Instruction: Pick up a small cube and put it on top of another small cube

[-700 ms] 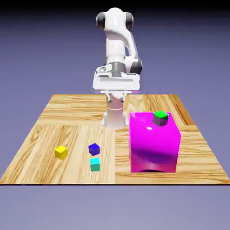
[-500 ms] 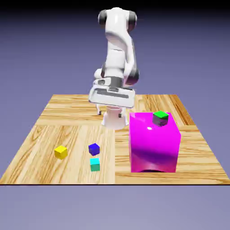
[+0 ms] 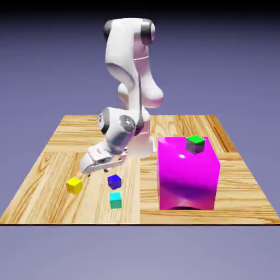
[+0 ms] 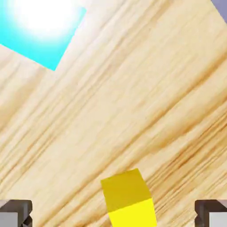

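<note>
"Overhead, a white robot arm (image 3: 128,54) bends down toward the exterior view's left, its gripper (image 3: 98,172) above the wooden table (image 3: 49,202). How do the jaws stand?"

"Wide apart, with nothing held. In the hand view, the yellow cube (image 3: 74,185) appears between the two fingertips (image 4: 17,213), touching neither."

"And where does that cube sit?"

"On the table at the exterior view's left, well apart from the magenta block (image 3: 186,178) at the right. Nearer the middle are a dark blue cube (image 3: 114,181) and, just on its near side, a cyan cube (image 3: 115,200)."

"The green-topped cube (image 3: 195,144)?"

"Atop the magenta block, its dark grey sides showing beneath the bright upper face. Behind them all, a blue-violet backdrop (image 3: 229,65) darkens toward the top."
</note>
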